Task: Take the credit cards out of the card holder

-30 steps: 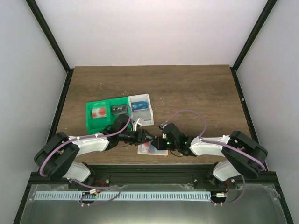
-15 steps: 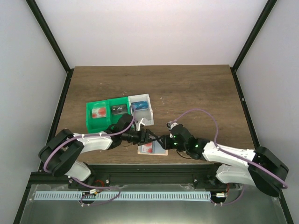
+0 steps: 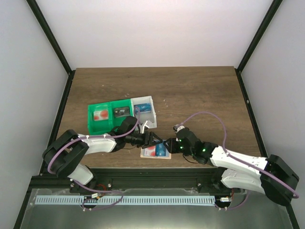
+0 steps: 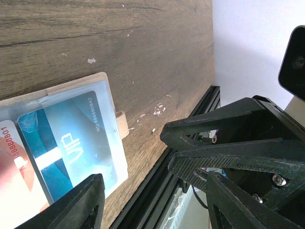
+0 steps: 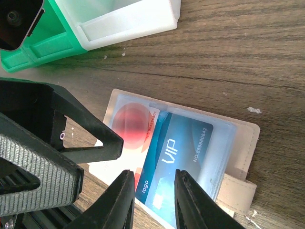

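Note:
The tan card holder (image 3: 156, 152) lies open near the table's front edge. Under its clear sleeve (image 5: 224, 143) sit the credit cards. The blue VIP card (image 5: 183, 157) overlaps a pale card with a red circle (image 5: 129, 121). The blue card's "logo" end lies inside the sleeve. My right gripper (image 5: 155, 202) hovers over that end, open by a small gap, nothing pinched. My left gripper (image 4: 152, 205) stands open, its fingers above the holder's far corner (image 4: 71, 95), facing the right gripper (image 4: 228, 148). Both tips nearly meet over the holder in the top view.
A green compartment tray (image 3: 102, 116) holding cards and a white box (image 3: 144, 110) stand just behind the holder. The black front rail (image 4: 190, 124) runs close beside the holder's near edge.
The right arm has swung out to the right and stretched flatter. Its jaws have parted a little. The blue card now shows on the holder from above. The left gripper shifted slightly.

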### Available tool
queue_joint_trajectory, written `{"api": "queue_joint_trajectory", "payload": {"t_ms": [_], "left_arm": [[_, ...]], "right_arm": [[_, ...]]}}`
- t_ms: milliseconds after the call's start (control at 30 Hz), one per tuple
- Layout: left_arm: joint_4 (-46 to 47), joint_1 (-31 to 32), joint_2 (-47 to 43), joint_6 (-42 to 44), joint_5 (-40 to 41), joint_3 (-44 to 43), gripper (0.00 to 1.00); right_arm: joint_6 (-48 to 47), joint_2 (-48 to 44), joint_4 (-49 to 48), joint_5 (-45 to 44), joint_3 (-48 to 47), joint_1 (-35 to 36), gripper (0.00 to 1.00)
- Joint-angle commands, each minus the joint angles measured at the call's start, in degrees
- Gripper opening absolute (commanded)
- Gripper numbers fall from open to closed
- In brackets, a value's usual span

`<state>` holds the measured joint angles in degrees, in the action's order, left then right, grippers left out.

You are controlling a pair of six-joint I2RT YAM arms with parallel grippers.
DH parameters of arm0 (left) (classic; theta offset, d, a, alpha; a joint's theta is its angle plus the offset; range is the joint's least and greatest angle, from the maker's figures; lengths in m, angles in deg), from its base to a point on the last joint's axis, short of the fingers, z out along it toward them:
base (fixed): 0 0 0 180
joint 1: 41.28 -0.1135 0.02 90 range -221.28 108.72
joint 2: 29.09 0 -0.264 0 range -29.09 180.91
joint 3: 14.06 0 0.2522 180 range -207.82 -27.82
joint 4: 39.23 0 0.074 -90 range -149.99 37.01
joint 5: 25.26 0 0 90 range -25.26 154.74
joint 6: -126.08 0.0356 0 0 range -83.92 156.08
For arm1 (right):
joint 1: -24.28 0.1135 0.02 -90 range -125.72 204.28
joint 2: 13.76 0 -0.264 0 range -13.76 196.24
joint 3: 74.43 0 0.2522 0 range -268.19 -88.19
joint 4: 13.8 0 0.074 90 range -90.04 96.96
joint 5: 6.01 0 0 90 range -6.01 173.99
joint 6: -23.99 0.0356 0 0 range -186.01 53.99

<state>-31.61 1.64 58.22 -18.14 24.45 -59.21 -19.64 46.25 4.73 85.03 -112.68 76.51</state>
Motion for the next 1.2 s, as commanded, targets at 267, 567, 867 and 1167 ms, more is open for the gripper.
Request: {"api": "queue_joint_trajectory", "payload": {"t_ms": [267, 567, 867, 1167], "left_arm": [[-4.74, 0.0, -1.87, 3.5, 3.83, -1.2, 0.59], [-5.74, -1.9, -0.67, 4.57, 4.52, 0.36, 0.56], [-3.99, -2.14, 2.43, 4.58, 2.6, 0.48, 0.5], [-4.19, -2.42, 5.77, 5.55, 1.99, -0.06, 0.44]], "right_arm": [[0.83, 2.97, -2.04, 0.57, -0.69, 0.11, 0.25], [0.41, 10.32, -4.8, 1.87, -1.83, -1.12, 0.24], [0.2, 13.93, -6.87, 4.13, -0.9, -2.56, 0.2], [0.69, 16.61, -8.75, 5.2, 0.9, -2.92, 0.17]]}}
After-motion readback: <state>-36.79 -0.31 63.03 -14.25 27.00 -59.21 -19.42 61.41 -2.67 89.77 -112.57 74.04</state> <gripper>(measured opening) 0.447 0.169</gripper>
